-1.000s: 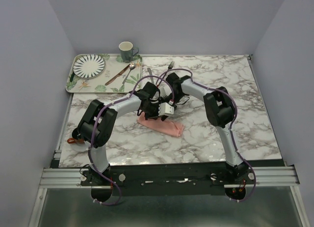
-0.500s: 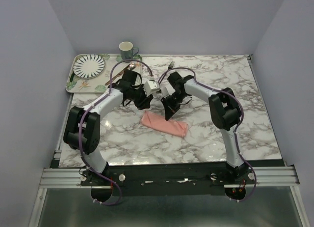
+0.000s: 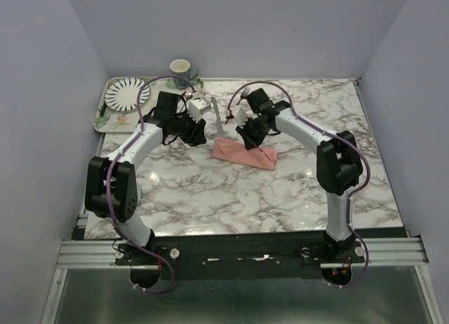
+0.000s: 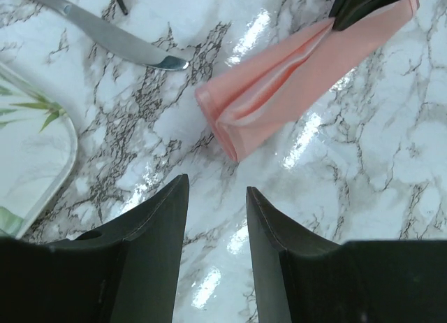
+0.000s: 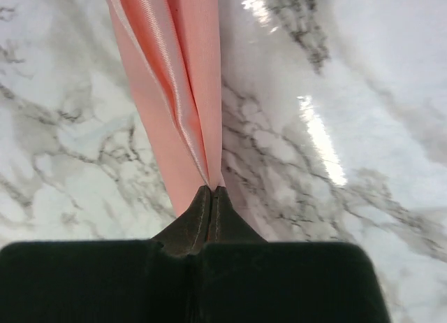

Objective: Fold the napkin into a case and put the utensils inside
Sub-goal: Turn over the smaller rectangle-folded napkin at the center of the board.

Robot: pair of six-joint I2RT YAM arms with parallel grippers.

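While the left arm stretches forward beside the tray [image 4: 42,148], the left gripper [image 4: 216,190] hangs over bare marble with its fingers apart, near one end of the case [image 3: 245,154]. The right arm bends inward, and the right gripper [image 5: 211,192] is pinched shut on the case's edge near its middle. The salmon-pink case is held up off the marble mid-table, with a knife [image 4: 105,36] just beyond it. The marble table [image 3: 280,198] is enclosed by pale lavender walls [image 3: 245,29].

No legible text or markings
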